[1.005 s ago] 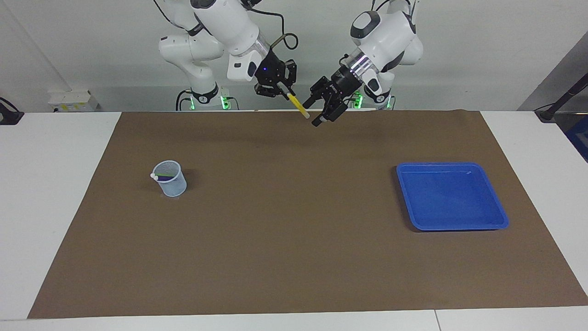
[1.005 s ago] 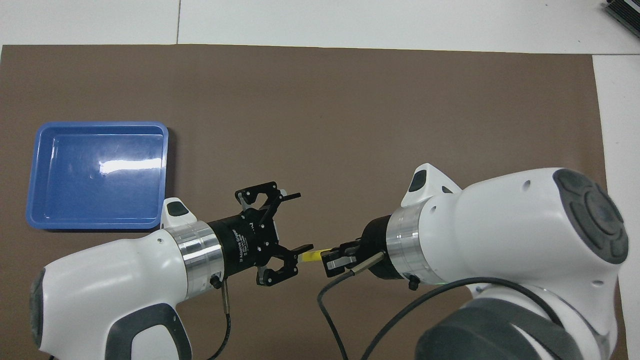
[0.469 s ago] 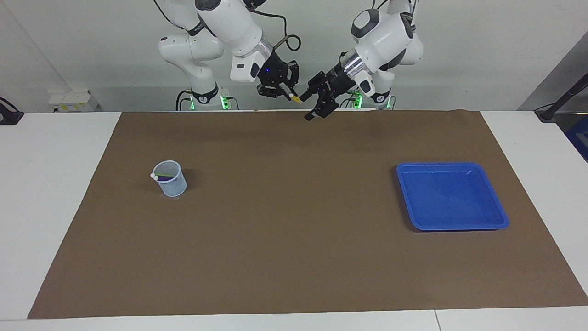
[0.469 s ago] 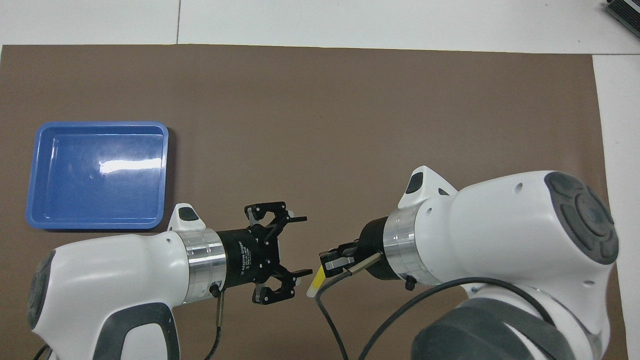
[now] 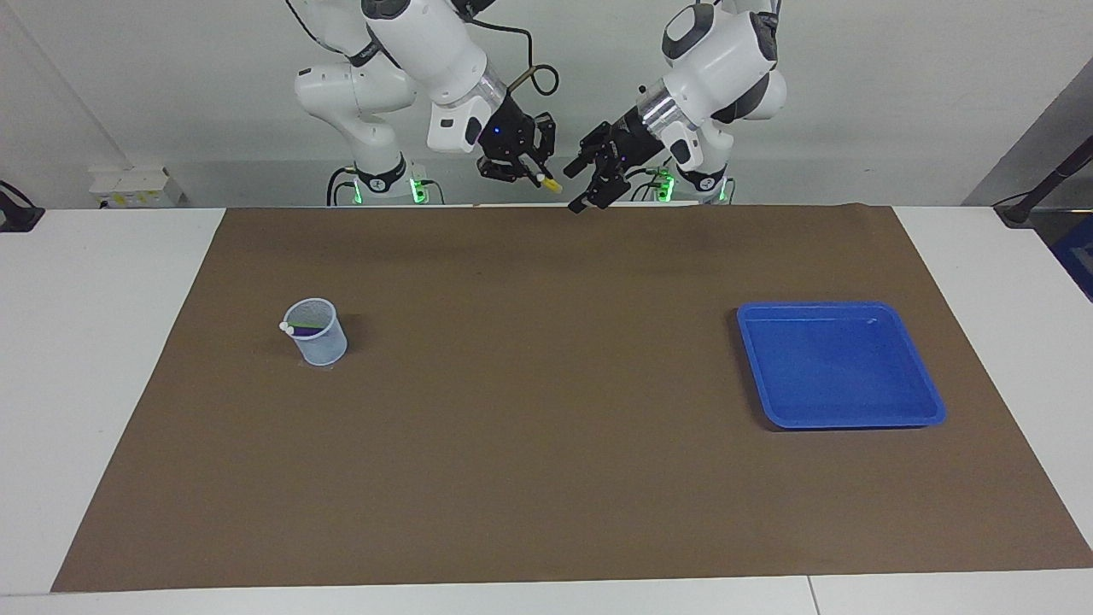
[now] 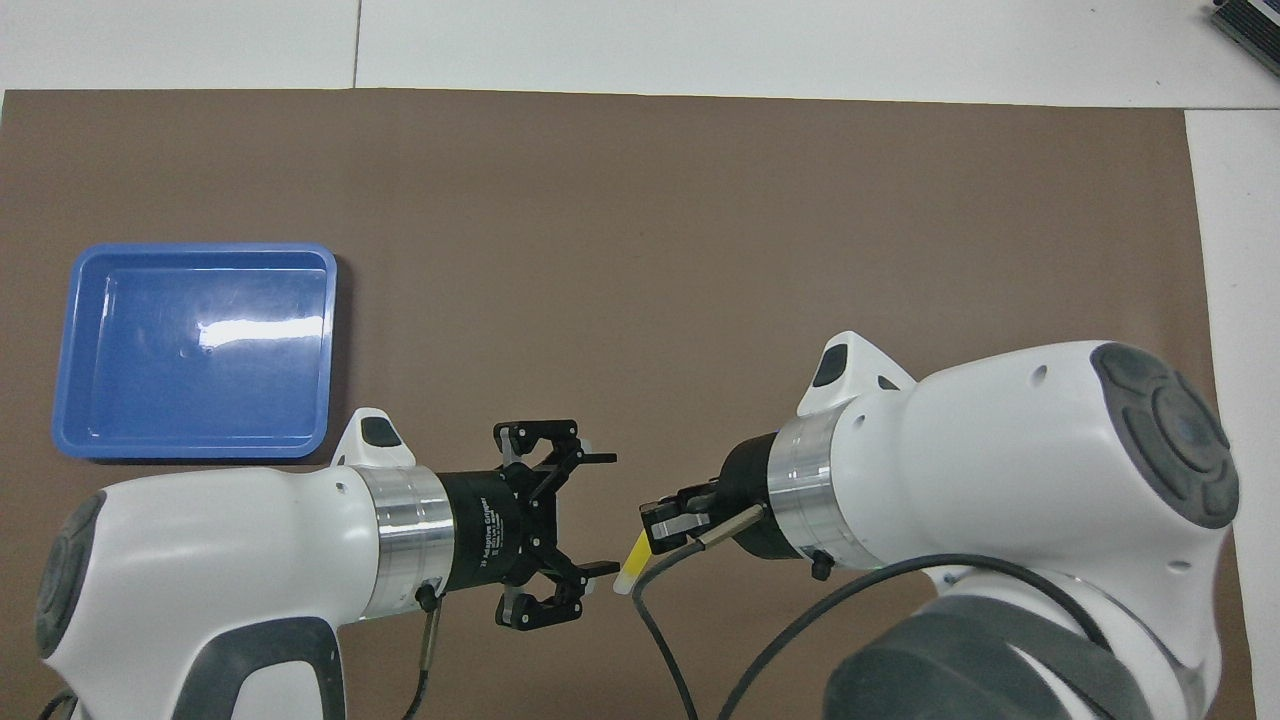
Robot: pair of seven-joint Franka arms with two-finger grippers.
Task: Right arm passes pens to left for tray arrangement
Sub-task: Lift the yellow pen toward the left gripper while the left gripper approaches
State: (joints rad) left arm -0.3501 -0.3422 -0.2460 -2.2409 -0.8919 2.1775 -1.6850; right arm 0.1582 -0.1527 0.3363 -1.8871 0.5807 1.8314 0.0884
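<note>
Handover pending above the mat's robot-side edge.
I am seeing the right gripper (image 5: 540, 177) clenching the yellow pen (image 6: 633, 558); the left gripper (image 5: 582, 182) is gaping just beside, with the tray (image 5: 931, 408) well apart.

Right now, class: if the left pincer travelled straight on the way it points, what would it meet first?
Probably the slim yellow marker pen held by the shut right pincer. The open left pincer faces it across a small gap, though whether the two are level in height is hard to judge.
</note>
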